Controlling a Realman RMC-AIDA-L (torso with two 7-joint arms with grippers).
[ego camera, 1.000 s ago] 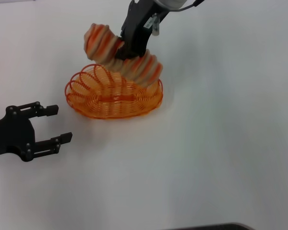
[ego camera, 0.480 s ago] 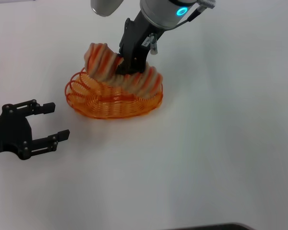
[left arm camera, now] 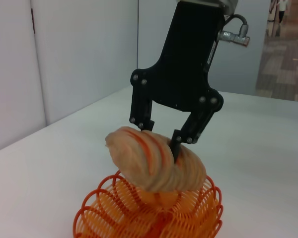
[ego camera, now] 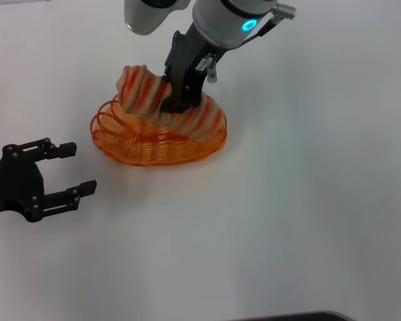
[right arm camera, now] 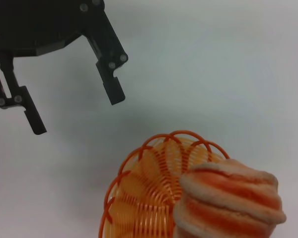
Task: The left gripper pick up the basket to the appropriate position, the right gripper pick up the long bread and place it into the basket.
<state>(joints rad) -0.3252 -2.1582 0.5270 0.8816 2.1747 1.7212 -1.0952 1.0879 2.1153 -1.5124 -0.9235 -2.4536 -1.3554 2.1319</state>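
Bread [ego camera: 170, 107], clamped by the right gripper [ego camera: 176, 100], hangs tilted above the basket [ego camera: 157, 144]; left gripper [ego camera: 72, 170], fingers apart, waits at eight o'clock.

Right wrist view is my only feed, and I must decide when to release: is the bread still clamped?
Observer: Yes. In the left wrist view the right gripper has both fingers closed on the middle of the long bread.
Operator: Is the loaf level?
Observer: No. In the head view it tilts, its right end still over the basket, its left end above the rim.
Operator: Is the other arm holding the basket?
Observer: No. The left gripper is open, on the basket's left, apart from it.
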